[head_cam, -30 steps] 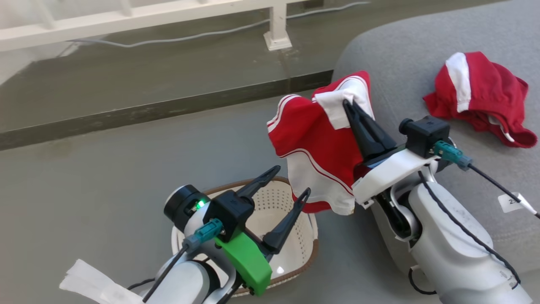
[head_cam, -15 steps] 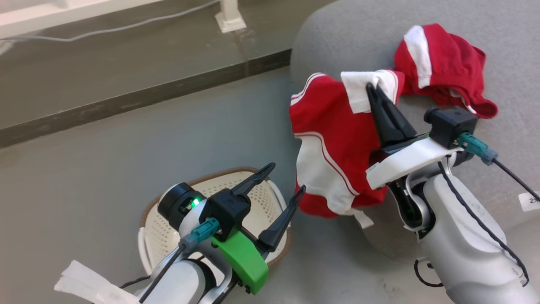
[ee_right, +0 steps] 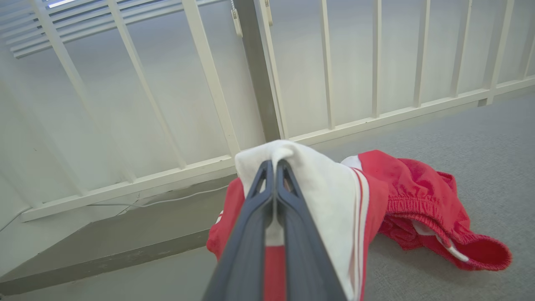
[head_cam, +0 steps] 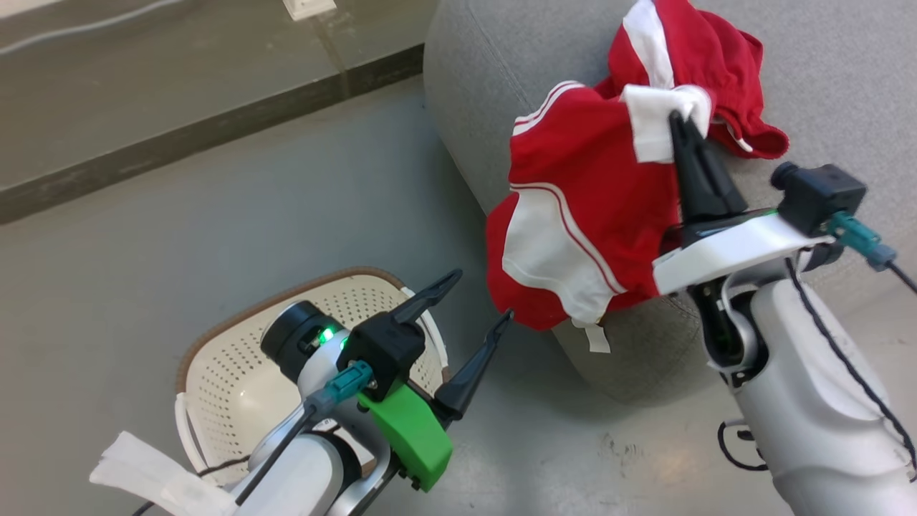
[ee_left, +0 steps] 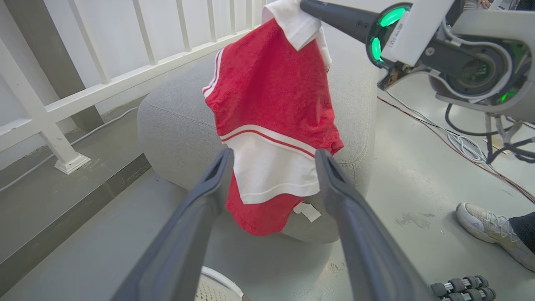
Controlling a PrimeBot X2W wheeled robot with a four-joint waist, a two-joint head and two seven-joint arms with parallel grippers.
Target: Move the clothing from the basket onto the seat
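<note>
Nearest to the head camera is the left gripper, and its two dark fingers are spread wide with nothing between them. It hangs above the right side of the basket, which stands on the grey floor. The perforated inner wall and the bottom of the basket are visible. In the left wrist view the same spread fingers frame the lower part of the hanging cloth, but they do not touch it.

Further right, the right gripper has its fingers pressed together on the white trim at the top of a red garment. This garment hangs down from the pinch, in front of the rounded front corner of the seat. Its lower white panel with thin red stripes is below, and a small white tag hangs at the bottom edge. I cannot tell if the cloth touches the side of the seat. In the right wrist view the closed fingertips are folded into the white fabric.

Behind the pinch, a second red garment lies crumpled on top of the seat, with a white band and an elastic hem.

In the left wrist view, a shoe of a person stands on the floor at the right, near some cables. Farthest is a white railing beyond the seat.
</note>
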